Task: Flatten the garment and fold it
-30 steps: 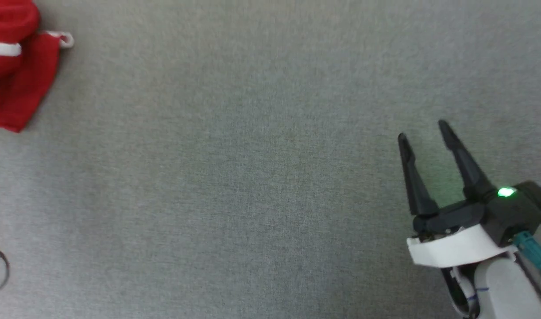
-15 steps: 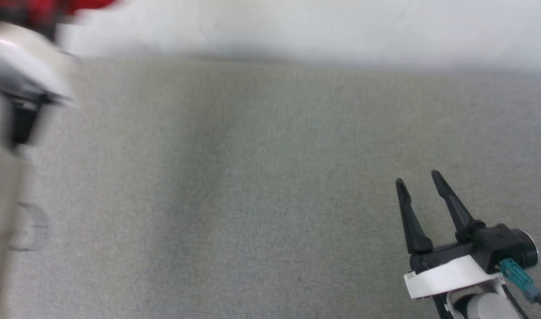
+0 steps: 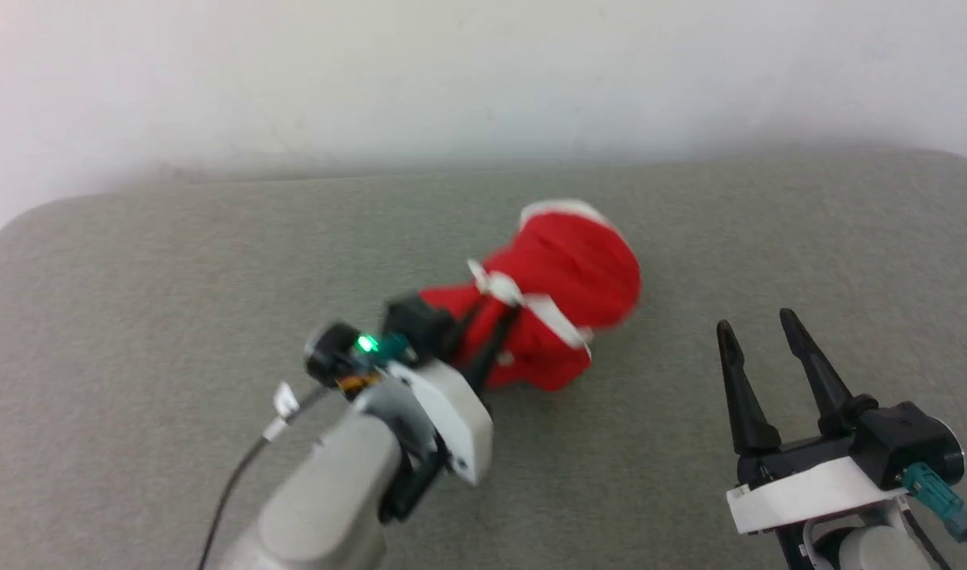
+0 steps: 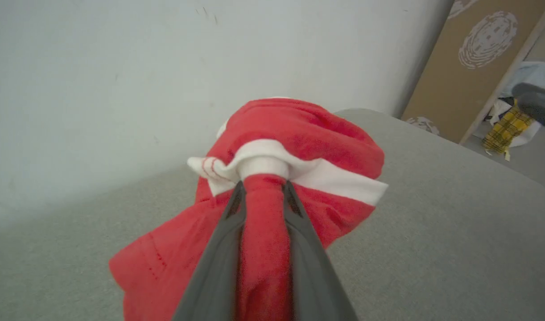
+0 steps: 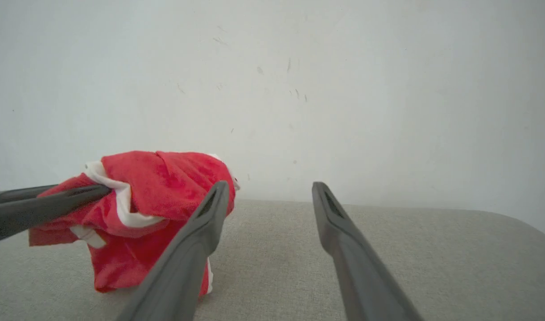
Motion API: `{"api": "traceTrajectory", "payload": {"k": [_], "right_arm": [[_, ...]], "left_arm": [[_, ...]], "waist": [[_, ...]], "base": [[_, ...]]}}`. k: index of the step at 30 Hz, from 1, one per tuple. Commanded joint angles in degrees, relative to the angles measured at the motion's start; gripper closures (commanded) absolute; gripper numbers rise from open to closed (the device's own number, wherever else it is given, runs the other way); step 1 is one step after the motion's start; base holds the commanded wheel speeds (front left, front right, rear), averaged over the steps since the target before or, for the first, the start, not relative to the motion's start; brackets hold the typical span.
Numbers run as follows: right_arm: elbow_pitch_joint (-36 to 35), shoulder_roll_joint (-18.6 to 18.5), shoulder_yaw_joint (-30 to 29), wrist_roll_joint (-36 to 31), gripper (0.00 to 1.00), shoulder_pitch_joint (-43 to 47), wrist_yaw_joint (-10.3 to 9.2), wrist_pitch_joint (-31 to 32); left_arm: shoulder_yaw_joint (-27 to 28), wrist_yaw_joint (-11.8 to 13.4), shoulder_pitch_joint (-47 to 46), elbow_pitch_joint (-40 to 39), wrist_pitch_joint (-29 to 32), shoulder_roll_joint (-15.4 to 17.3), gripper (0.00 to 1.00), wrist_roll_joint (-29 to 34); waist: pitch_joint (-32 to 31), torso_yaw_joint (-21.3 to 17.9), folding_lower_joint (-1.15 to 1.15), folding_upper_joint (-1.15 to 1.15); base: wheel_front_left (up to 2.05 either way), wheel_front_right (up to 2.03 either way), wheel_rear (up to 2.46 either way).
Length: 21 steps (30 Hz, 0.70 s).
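The garment (image 3: 578,269) is a bunched red bundle with white stripes, in the middle of the grey table (image 3: 175,261). My left gripper (image 3: 493,318) reaches in from the lower left and is shut on a fold of it. In the left wrist view, red fabric (image 4: 308,133) fills the narrow gap between the left gripper's (image 4: 263,187) dark fingers, and the bundle hangs lifted, its lower edge near the surface. My right gripper (image 3: 756,324) stands open at the lower right, apart from the cloth. In the right wrist view the garment (image 5: 165,178) lies left of the open right gripper (image 5: 269,185).
A white wall (image 3: 483,71) runs close behind the table's far edge. The table's rounded corners show at far left and far right. Beyond the table's right end stand a brown board (image 4: 473,62) and a pile of yellow plaid and pale clothes (image 4: 513,125).
The head camera has swung up and left, so the wall and table's far edge now show. The left arm, holding the red garment, has come into view. The right gripper stays open.
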Motion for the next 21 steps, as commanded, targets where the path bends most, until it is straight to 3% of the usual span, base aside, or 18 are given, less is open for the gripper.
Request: {"api": "traceTrajectory", "payload": {"k": [1, 5, 6, 7, 8, 15, 21], "right_arm": [[0.5, 0.1, -0.1, 0.3, 0.00, -0.4, -0.11, -0.1], [0.9, 0.1, -0.1, 0.4, 0.00, -0.9, -0.11, 0.0], [0.9, 0.1, -0.2, 0.5, 0.00, -1.0, -0.11, 0.0], [0.9, 0.1, -0.3, 0.6, 0.00, -1.0, -0.11, -0.1], [1.0, 0.1, -0.3, 0.7, 0.00, -1.0, -0.11, -0.1], [1.9, 0.1, -0.5, 0.6, 0.00, -0.3, -0.11, -0.1], [2.3, 0.1, -1.5, 0.0, 0.00, 1.8, -0.11, -0.1]], "left_arm": [[-1.6, -1.2, 1.0, 1.9, -1.0, -0.7, 1.00, 0.4], [-6.4, -3.1, 1.9, 8.7, -0.8, -2.1, 1.00, 1.0], [-7.5, -3.4, 1.8, 10.2, -0.4, -2.2, 0.91, 1.1], [-8.6, -3.7, 1.7, 11.4, -0.1, -2.3, 0.57, 1.1], [-9.5, -3.9, 1.5, 12.4, 0.0, -2.4, 0.00, 0.9], [-11.4, -4.2, -0.5, 14.8, -3.6, -3.0, 0.00, -0.1], [-8.3, -2.9, -0.9, 9.9, -8.1, -1.1, 0.00, -1.4]], "waist": [[3.5, -5.0, 0.01, 0.00], [4.8, -5.8, 0.01, 0.00], [4.9, -5.8, 0.01, 0.00], [5.0, -5.7, 0.01, 0.00], [5.0, -5.5, 0.01, 0.00], [2.9, -2.3, 0.01, 0.00], [-1.6, 2.9, 0.01, 0.00]], "base": [[0.00, 0.00, 0.00], [0.00, 0.00, 0.00], [0.00, 0.00, 0.00], [0.00, 0.00, 0.00], [0.00, 0.00, 0.00], [0.00, 0.00, 0.00], [0.00, 0.00, 0.00]]}}
